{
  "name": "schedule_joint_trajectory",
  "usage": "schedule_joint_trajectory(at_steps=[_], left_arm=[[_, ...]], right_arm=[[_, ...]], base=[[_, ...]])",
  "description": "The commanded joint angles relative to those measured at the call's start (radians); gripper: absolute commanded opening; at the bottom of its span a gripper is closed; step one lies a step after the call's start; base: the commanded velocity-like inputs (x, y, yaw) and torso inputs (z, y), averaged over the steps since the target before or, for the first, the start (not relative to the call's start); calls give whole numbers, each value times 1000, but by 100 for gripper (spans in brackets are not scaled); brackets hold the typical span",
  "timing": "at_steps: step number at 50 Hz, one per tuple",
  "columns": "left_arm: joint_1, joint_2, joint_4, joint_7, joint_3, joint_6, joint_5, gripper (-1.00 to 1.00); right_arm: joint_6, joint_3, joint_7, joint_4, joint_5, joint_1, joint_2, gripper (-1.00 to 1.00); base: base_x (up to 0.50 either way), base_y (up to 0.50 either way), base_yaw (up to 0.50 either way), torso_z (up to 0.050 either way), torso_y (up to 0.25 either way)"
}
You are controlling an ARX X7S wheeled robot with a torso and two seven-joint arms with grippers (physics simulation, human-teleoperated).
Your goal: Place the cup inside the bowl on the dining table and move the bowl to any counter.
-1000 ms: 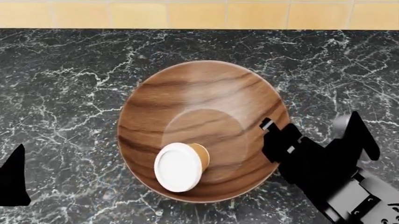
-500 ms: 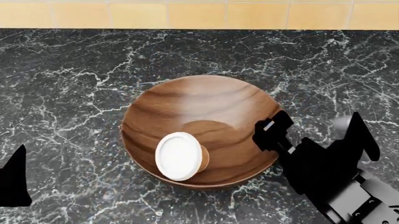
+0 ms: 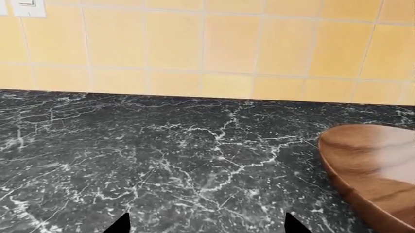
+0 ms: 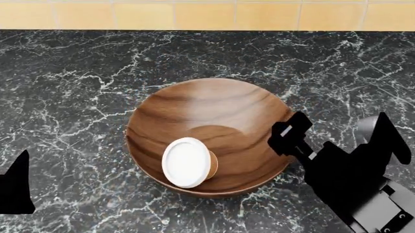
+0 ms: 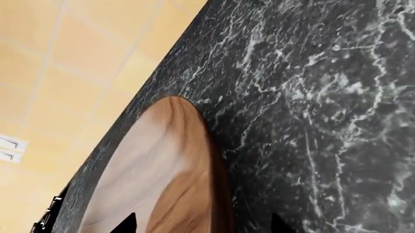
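Note:
The wooden bowl rests on the black marble counter. The cup lies tipped inside it at the near left, white lid facing left. My right gripper is open at the bowl's right rim. In the right wrist view the right gripper has one tip over the bowl and the other over the counter. My left gripper is open over bare counter, left of the bowl. The dining table is out of view.
Tan-yellow wall tiles back the counter. A white switch plate sits on the tiles. Only a dark part of the left arm shows at the head view's left edge.
The bowl with the cup has come down onto the counter. The right gripper has shifted slightly right, away from the bowl's inside. The left arm has barely moved.

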State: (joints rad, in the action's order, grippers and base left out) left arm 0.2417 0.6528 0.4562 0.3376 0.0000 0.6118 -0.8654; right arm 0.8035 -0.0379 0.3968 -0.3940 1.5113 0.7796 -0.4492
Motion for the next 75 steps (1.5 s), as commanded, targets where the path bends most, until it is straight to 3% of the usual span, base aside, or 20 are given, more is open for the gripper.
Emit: schedule_joint_trajectory(at_steps=[1,20,25,35,56,61,75], left_arm=[[4,6,-1,-4,-2,2,-7,100],[13,8,0,-2,3,5,-9,100],[11,6,1,0,4,2,-7,100],[42,20,17,20,5,37,-30,100],[430,39,63,240,38,363,-285,100],[571,39,17,250,67,420,-306,100],[744,1,-85,221,135,443,-267,100]], right_arm=[[-2,20,63,107,7,-22,-44,100],[-11,14,93,257,-29,-3,-88,100],[-18,-43,57,329,-129,6,-124,100],[-161,-230,-75,586,-533,-20,-244,100],[-127,-207,-59,692,-472,24,-274,100],[-115,-184,-56,672,-437,86,-265,100],[-68,-216,-65,581,-467,269,-242,100]], base=[[0,0,0,0,0],[0,0,0,0,0],[0,0,0,0,0],[0,0,0,0,0],[0,0,0,0,0],[0,0,0,0,0],[0,0,0,0,0]])
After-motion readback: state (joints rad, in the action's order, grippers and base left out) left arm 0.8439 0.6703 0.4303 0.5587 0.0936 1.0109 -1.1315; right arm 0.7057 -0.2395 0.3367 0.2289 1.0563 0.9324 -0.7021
